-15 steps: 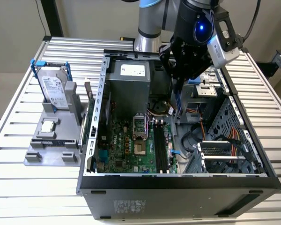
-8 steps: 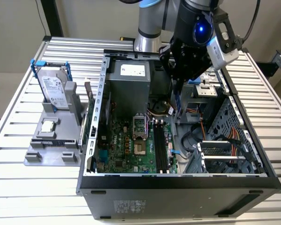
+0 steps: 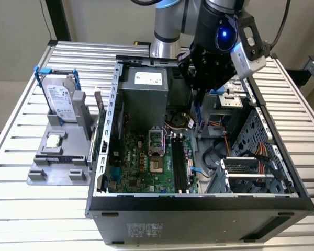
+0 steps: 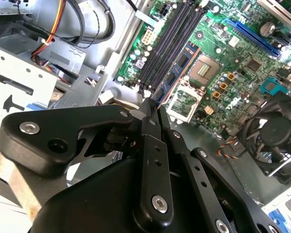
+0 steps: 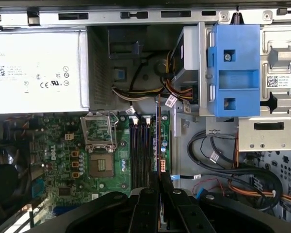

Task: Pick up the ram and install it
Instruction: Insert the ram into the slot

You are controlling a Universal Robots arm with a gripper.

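Ram [image 5: 158, 141], a thin dark board seen edge-on, held upright above the open computer case [image 3: 199, 201], lower edge hanging over the black memory slots [image 5: 140, 150] on the green motherboard [image 5: 63, 160], just toward the 3 o'clock side of them in the first wrist view. Pinched at its upper end between the black fingers of the gripper [image 5: 159, 180], closed narrowly on the board with only its thickness between them; in the second wrist view the blue-edged stick [image 4: 177, 73] running away from the fingertips [image 4: 148, 109] toward the slots [image 4: 169, 41]. Not yet seated by the look of it: slots bare along their length, board clear of the sockets, so pickup done and installation apparently left. Beside the slots at 9 o'clock in the first wrist view, open processor socket [image 5: 101, 162]; at 11 o'clock, pale power supply [image 5: 36, 73]; at 1 o'clock, blue drive bracket [image 5: 235, 73]. Outside the case, toward 9 o'clock in the exterior view, grey parts stand [image 3: 57, 167] carrying a hard drive [image 3: 60, 102] and a small square chip [image 3: 53, 140].
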